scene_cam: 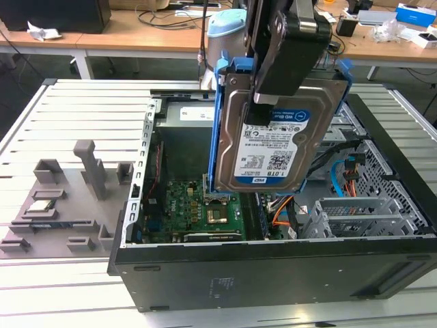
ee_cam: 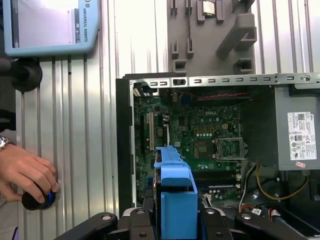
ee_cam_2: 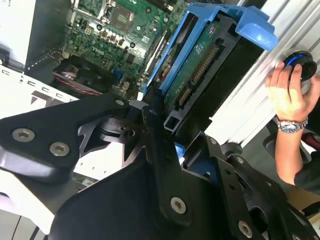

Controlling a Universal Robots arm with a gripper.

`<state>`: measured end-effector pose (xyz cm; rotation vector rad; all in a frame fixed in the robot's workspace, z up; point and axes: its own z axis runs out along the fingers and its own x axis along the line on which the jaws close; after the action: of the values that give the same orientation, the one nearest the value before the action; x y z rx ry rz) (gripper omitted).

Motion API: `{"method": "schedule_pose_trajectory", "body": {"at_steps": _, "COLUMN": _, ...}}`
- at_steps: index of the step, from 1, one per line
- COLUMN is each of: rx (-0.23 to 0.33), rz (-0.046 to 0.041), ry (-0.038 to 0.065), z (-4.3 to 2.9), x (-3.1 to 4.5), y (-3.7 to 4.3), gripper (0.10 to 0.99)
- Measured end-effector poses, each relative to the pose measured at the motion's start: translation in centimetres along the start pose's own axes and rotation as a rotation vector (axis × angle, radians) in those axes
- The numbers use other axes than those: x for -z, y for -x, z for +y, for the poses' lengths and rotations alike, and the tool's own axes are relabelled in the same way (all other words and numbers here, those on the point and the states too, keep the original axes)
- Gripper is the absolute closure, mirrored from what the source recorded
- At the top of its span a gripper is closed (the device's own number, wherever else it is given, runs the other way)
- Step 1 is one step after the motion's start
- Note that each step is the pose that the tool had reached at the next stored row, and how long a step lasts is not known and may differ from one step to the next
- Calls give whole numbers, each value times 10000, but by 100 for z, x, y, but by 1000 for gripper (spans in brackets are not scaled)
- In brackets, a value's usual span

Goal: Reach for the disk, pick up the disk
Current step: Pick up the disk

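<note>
Disk (scene_cam: 273, 137): silver metal body w/ blue-and-white label carrying black barcodes, blue plastic rails (scene_cam: 220, 123) along edges; in second wrist view its underside was a green circuit board (ee_cam_2: 197, 65). Gripper (scene_cam: 263, 102) was black, silver screws on its links. PC case (scene_cam: 273, 273) was black outside, grey metal inside. Motherboard (ee_cam: 200, 135) was green w/ a silver socket (ee_cam: 230, 148). Cables (scene_cam: 283, 212) were orange, red & blue; a yellow one showed in first wrist view. Table (scene_cam: 82, 109) was pale grey, ribbed w/ parallel slots. Fixture plate (scene_cam: 61, 205) was matte grey. Pendant (ee_cam: 50, 27) had a light-blue frame. Knob (ee_cam: 37, 200) under a person's hand (ee_cam: 25, 170) was black w/ a blue ring.
</note>
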<state>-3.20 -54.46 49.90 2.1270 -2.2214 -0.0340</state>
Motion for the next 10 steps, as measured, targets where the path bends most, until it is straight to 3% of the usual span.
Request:
{"method": "schedule_pose_trajectory", "body": {"at_steps": 3, "rx": -1, "rz": 0, "ry": 0, "z": -19, "x": 0, "y": -25, "gripper": 722}}
{"method": "schedule_pose_trajectory", "body": {"at_steps": 10, "rx": -1, "rz": -1, "ry": 1, "z": -264, "x": 15, "y": -16, "gripper": 722}}
